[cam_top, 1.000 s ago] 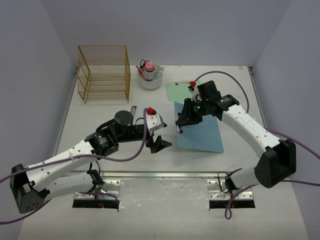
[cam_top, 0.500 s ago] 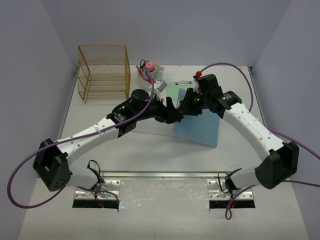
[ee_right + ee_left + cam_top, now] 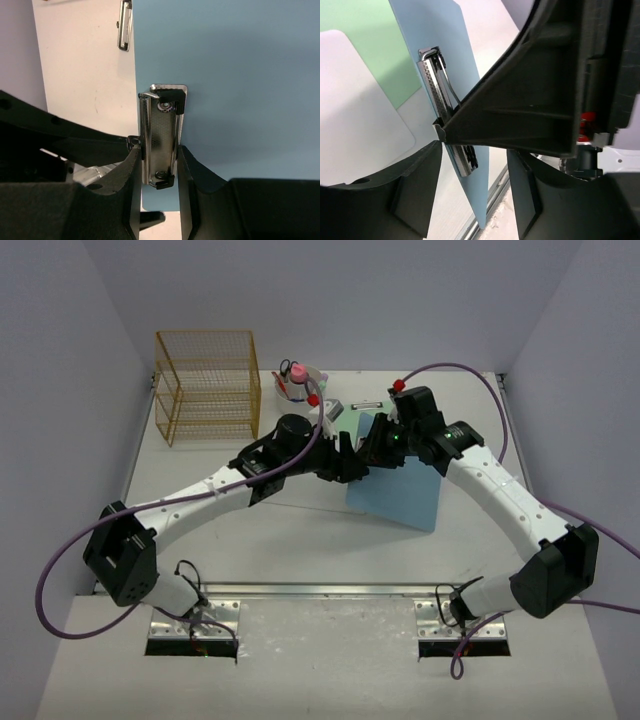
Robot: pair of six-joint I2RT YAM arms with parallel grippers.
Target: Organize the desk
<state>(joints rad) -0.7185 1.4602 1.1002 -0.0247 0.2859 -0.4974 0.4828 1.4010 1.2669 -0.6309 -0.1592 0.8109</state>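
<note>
Your bench [image 3: 300, 540] is a large, flat, white rectangle. It lies level and fills the middle of the top view, its long sides running left to right. A metal rail [image 3: 330, 590] runs along its near edge. Pale lavender walls [image 3: 330, 300] close it in on the left, back and right. Where its top is bare, it looks plain, smooth and matte.
</note>
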